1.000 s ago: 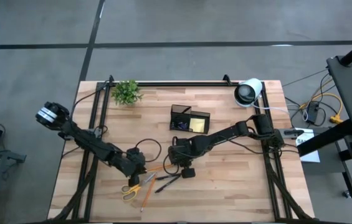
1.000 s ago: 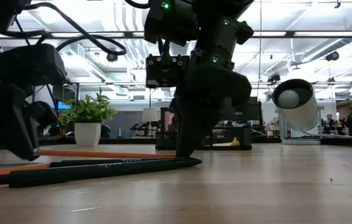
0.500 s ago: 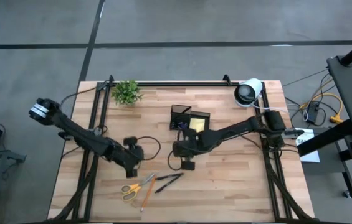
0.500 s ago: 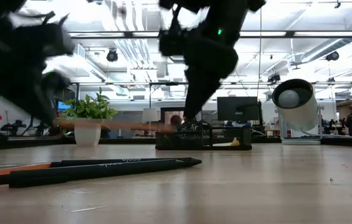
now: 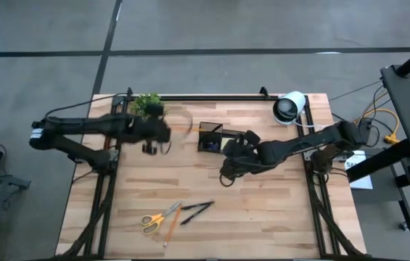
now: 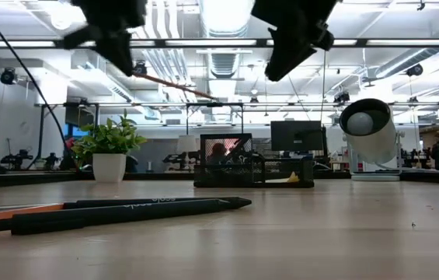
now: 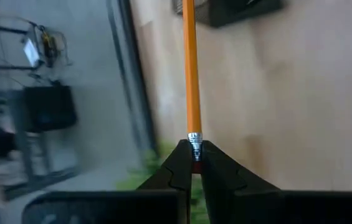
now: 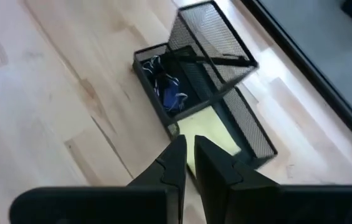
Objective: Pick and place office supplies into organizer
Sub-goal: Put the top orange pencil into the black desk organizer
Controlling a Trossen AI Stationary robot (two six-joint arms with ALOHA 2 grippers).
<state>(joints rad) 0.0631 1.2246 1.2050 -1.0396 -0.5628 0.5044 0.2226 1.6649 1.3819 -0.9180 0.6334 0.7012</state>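
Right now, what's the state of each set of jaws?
Left gripper: closed on the orange pencil, held above the table.
Right gripper: jaws nearly together, holding nothing, near the organizer.

Looks like a robotics lab set up in an open-plan office or workshop hall. The low view shows long ceiling light strips [image 6: 227, 43], exposed ducts and rails overhead, and rows of desks with a monitor [image 6: 290, 134] way back behind the table. From above it's a bare grey concrete floor [image 5: 212, 25] with seam lines, a butcher-block table [image 5: 263, 210] in a black metal frame, loose cables [image 5: 376, 127] and gear racks off past the right gripper [image 5: 228, 172].
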